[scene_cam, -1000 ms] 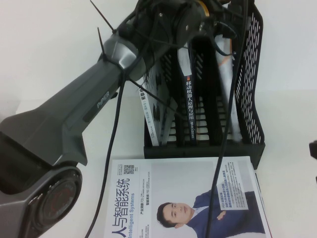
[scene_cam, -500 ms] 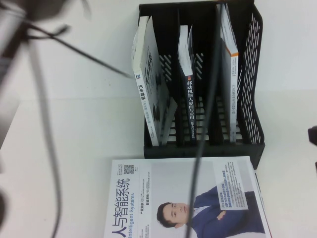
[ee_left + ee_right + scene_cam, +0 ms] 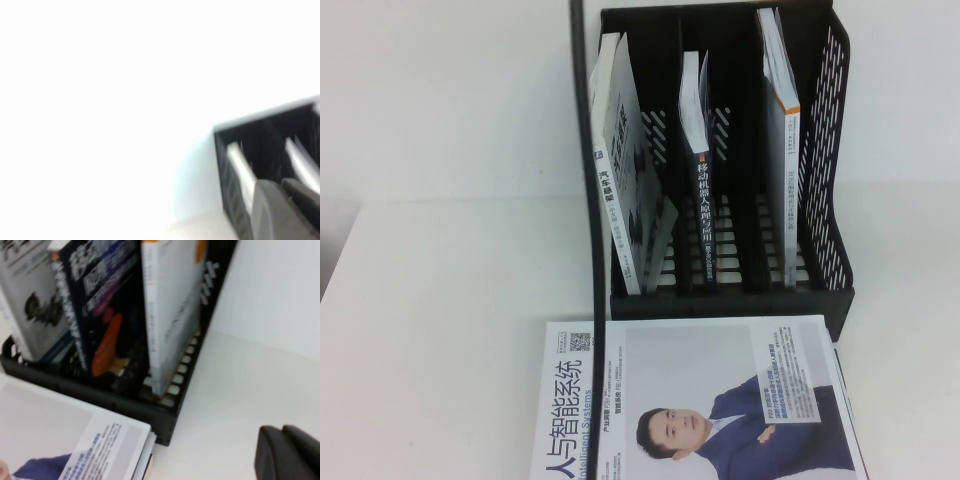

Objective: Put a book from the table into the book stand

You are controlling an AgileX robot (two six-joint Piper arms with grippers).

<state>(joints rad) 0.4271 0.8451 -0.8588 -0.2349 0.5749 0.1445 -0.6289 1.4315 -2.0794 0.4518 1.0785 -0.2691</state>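
The book [image 3: 778, 150], thin and pale with orange marks, stands upright in the right compartment of the black book stand [image 3: 825, 150] at the back of the white table [image 3: 450, 300]. Nothing holds it. The right wrist view shows the book [image 3: 172, 305] in the stand [image 3: 125, 400] too. My left gripper [image 3: 281, 184] is out of the high view. Its own view shows it shut and empty, raised well back from the stand [image 3: 227, 165]. My right gripper [image 3: 282, 432] is shut and empty over bare table on the stand's right side.
A white book picturing a man in a blue suit [image 3: 700, 400] lies flat in front of the stand. A dark-spined book [image 3: 705, 200] fills the middle compartment, and another book [image 3: 620, 190] leans in the left one. A black cable [image 3: 588, 180] hangs across the view.
My left arm has pulled away from the stand and left the high view; only its cable still shows. The book stays in the right compartment.
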